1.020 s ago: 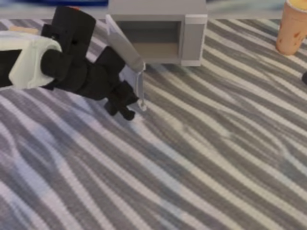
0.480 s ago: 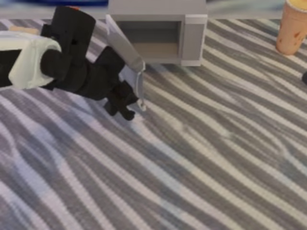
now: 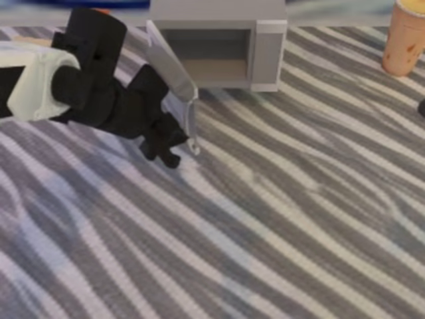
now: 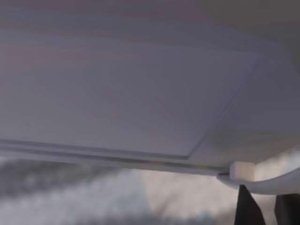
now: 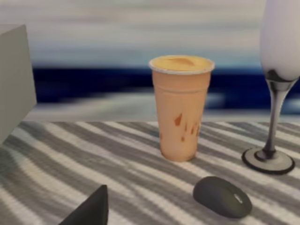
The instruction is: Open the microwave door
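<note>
Striped table: microwave, cup.

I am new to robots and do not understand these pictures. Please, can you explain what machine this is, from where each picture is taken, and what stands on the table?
This is a simulated table with two AgileX robot arms. The top view looks down from above. The black and white left arm reaches to the microwave at the far side of the striped table. The microwave door is swung open, so the inside shows. The left gripper is at the pale handle on the door's free edge.

The left wrist view comes from a camera on that arm: it shows the door very close, with dark fingertips by the handle.

The right wrist view shows what lies near the right arm: an orange cup, a glass and a dark computer mouse. That arm is out of the top view.
</note>
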Robot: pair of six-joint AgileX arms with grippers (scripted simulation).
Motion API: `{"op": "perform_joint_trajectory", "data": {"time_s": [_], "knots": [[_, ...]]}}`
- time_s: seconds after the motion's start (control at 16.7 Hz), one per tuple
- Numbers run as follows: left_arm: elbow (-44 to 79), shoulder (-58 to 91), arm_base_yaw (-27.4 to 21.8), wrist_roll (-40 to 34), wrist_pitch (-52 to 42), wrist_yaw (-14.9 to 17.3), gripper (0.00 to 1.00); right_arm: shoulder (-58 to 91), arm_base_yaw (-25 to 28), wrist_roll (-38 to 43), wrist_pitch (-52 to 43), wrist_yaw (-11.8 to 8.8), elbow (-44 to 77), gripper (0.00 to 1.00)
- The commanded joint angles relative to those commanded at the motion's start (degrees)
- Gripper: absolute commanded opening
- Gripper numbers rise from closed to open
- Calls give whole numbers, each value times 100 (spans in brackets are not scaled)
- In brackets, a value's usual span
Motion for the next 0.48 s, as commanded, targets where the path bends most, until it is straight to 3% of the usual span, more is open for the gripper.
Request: {"op": "perform_joint_trajectory", "data": {"time_s": [0.48], "knots": [[11, 12, 76, 166, -88, 81, 0, 0, 0, 0, 0, 0, 0, 100]]}}
